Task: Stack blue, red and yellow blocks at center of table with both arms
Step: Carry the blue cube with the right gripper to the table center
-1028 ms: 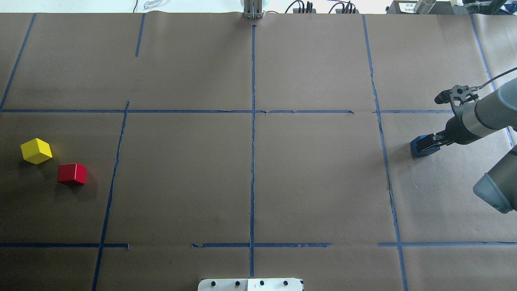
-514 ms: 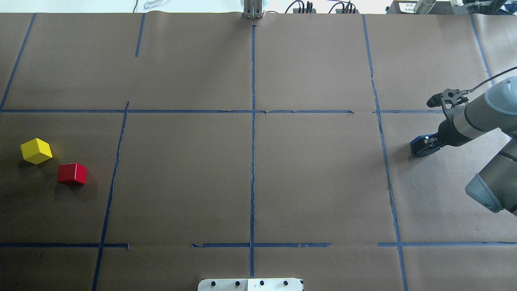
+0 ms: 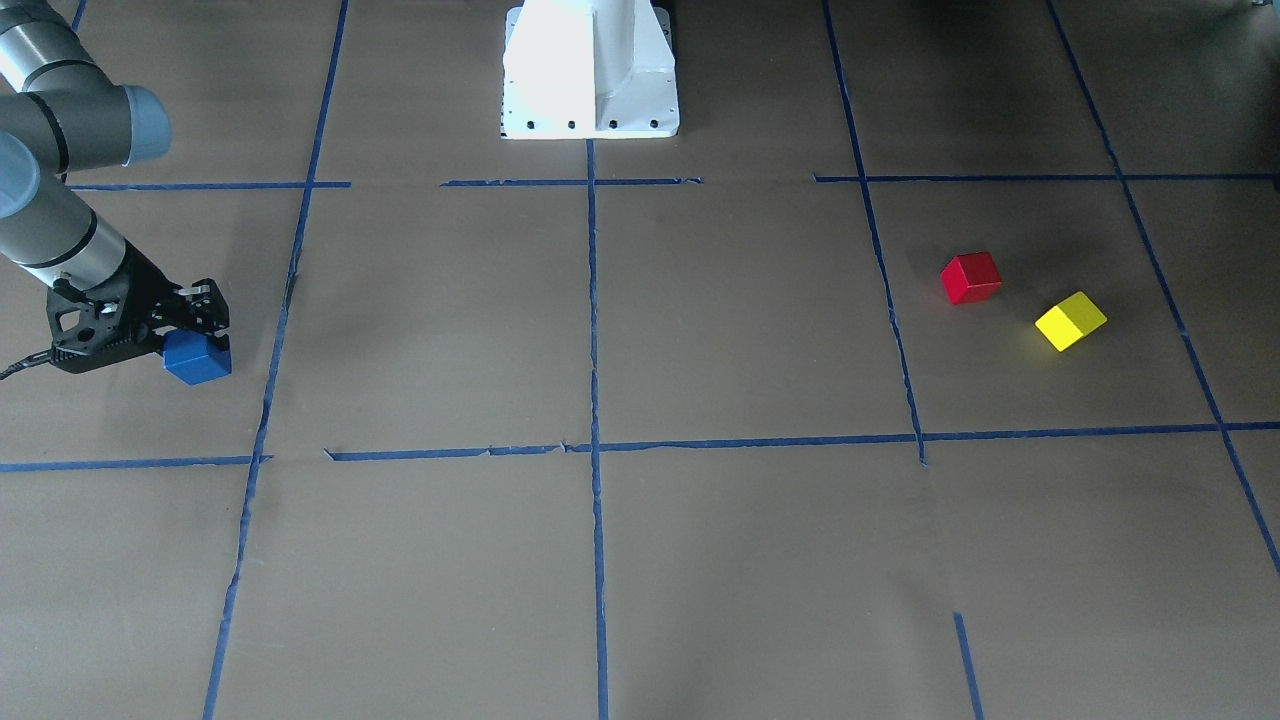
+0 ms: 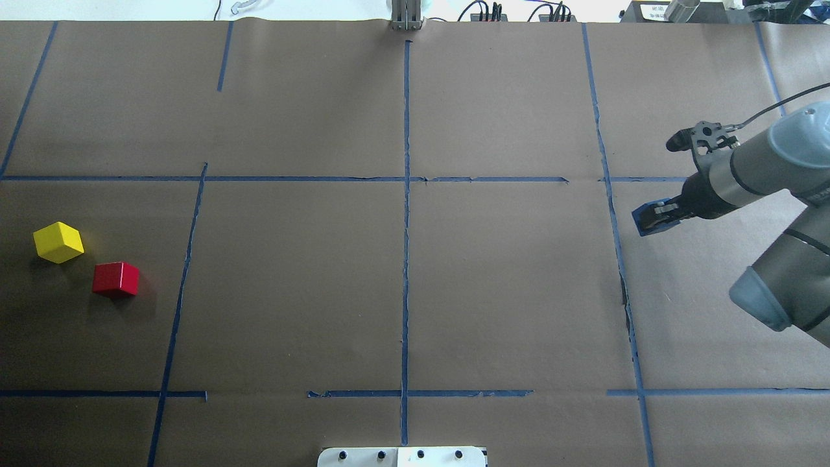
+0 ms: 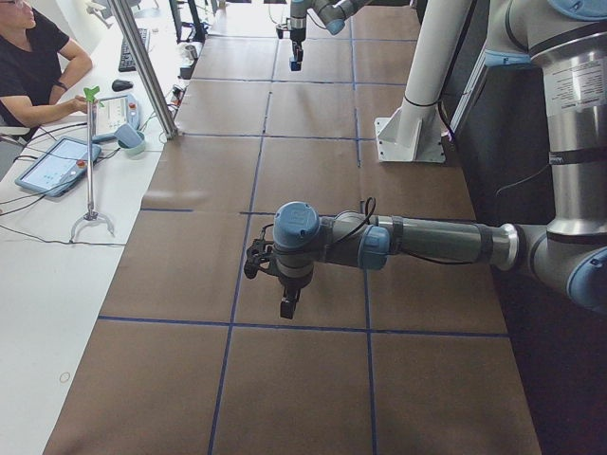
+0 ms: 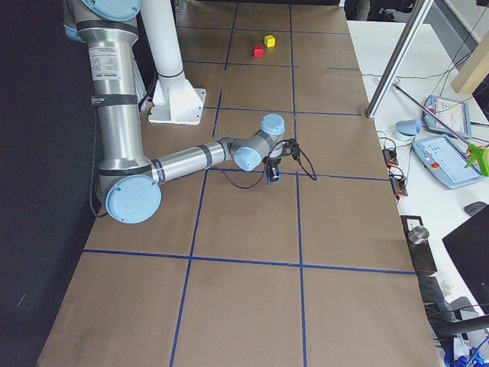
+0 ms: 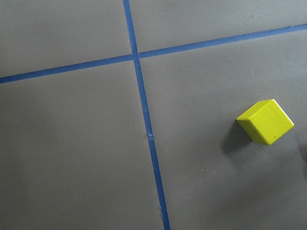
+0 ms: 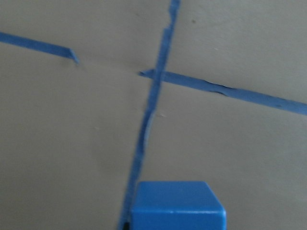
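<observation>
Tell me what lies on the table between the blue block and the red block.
Nothing stands there: from blue block to red block the overhead view shows only bare brown paper crossed by blue tape lines.

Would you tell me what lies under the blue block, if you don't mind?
Brown paper and blue tape show around the blue block, clamped in the right gripper. The spot directly beneath is covered by the block itself; whether it touches is unclear.

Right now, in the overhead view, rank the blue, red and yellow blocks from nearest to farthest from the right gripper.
1. blue block: held in the right gripper, on the table's right side.
2. red block: far left.
3. yellow block: farther left still.
</observation>
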